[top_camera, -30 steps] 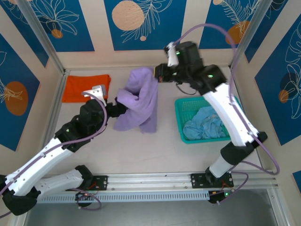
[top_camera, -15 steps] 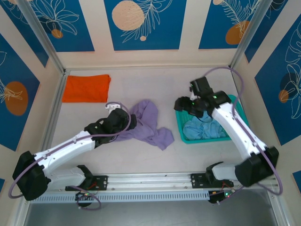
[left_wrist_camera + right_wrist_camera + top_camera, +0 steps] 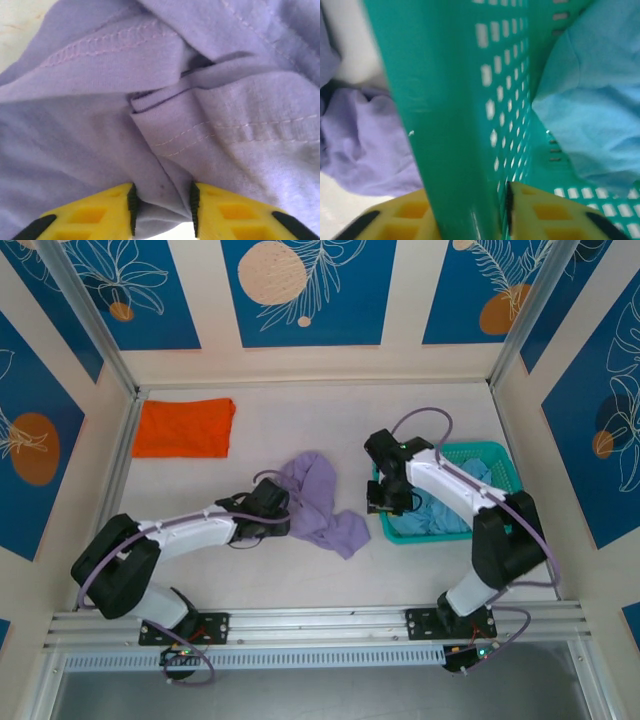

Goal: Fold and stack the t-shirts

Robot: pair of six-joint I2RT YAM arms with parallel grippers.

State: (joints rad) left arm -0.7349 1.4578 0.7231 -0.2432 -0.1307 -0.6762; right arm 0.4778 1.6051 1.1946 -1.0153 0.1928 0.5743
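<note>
Top view: the left jaws are sitting low on the desk [image 3: 300,575], at the near-left edge of the crumpled lavender t-shirt [image 3: 322,502]. The orange t-shirt [image 3: 185,427] is lying folded well beyond them, probably starting the stack. The right jaws are working at the left wall of the teal basket [image 3: 480,448], with the pale blue t-shirt [image 3: 432,522] just past them inside.

Left wrist: the jaws are nearly closed, pinching a lavender fold. I'm guessing it's to drag the shirt flat.

Right wrist: the jaws are clamping the basket wall, maybe steadying it, with blue cloth on one side and lavender on the other.

I'm not reading any print anywhere.
</note>
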